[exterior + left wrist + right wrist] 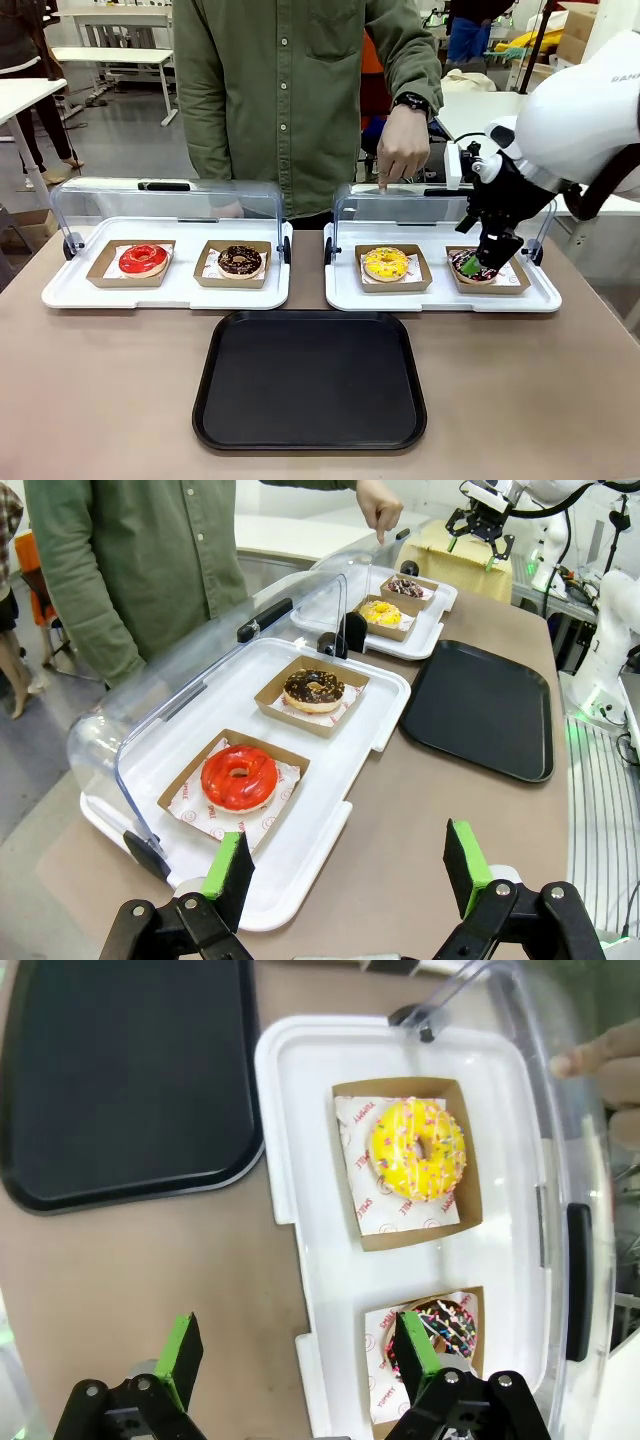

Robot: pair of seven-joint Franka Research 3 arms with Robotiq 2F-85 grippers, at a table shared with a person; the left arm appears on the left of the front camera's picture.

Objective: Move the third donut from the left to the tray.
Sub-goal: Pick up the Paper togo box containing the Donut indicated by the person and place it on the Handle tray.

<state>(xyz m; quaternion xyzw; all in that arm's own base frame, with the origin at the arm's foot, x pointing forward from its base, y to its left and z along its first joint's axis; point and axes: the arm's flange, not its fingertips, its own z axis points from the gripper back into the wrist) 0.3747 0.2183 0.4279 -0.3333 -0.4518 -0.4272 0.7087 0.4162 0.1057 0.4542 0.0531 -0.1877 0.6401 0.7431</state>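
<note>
Clear lids (168,205) raised, person's hand (402,148) beside

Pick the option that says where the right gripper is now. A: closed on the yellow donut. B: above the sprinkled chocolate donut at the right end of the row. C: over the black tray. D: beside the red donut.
B: the right gripper hangs open over the sprinkled chocolate donut, one place right of the yellow donut.

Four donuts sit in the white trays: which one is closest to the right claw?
The chocolate donut with sprinkles, rightmost in the row; the open right claw hovers just above it, beside the yellow donut.
</note>
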